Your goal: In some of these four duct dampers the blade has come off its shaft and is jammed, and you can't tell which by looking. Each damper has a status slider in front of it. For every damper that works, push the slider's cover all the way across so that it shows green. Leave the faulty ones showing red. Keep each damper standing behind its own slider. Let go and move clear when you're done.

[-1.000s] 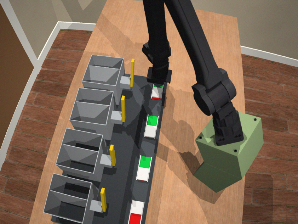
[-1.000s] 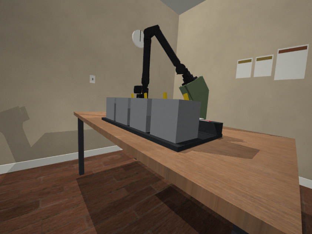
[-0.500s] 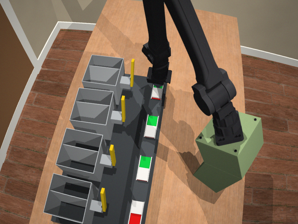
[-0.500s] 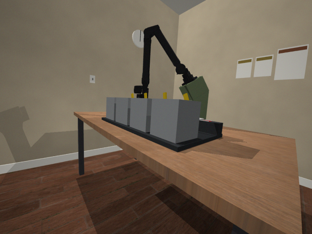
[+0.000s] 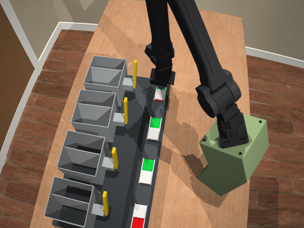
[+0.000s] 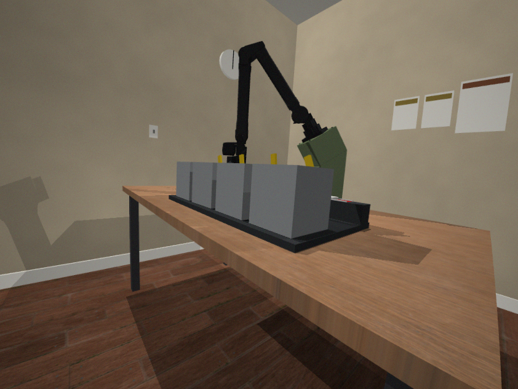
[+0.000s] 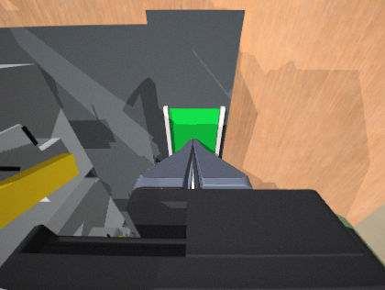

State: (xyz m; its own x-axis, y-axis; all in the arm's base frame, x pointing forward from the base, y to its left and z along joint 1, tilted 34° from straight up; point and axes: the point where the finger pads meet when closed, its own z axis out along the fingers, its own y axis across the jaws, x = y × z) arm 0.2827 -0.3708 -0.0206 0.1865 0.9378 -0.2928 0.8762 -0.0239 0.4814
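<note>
Four grey duct dampers [image 5: 105, 72] [image 5: 94, 110] [image 5: 82, 153] [image 5: 69, 201] stand in a row on a dark base [image 5: 122, 171], each with a yellow lever [image 5: 135, 73] [image 7: 34, 188]. They show from behind in the exterior view [image 6: 290, 199]. Four sliders lie in front. The farthest slider [image 5: 160, 94] shows green [image 7: 194, 126] at its far end and a thin red strip at the near end. The second slider [image 5: 155, 122] and the third slider [image 5: 148, 163] show green. The nearest slider [image 5: 137, 222] shows red. My gripper [image 5: 161, 87] [image 7: 192, 144] is shut and empty, tips down on the farthest slider at its white cover.
The arm's green pedestal [image 5: 233, 157] [image 6: 326, 157] stands on the wooden table to the right of the slider row. The levers stand upright between the dampers and the sliders. The table's far end lies beyond the base.
</note>
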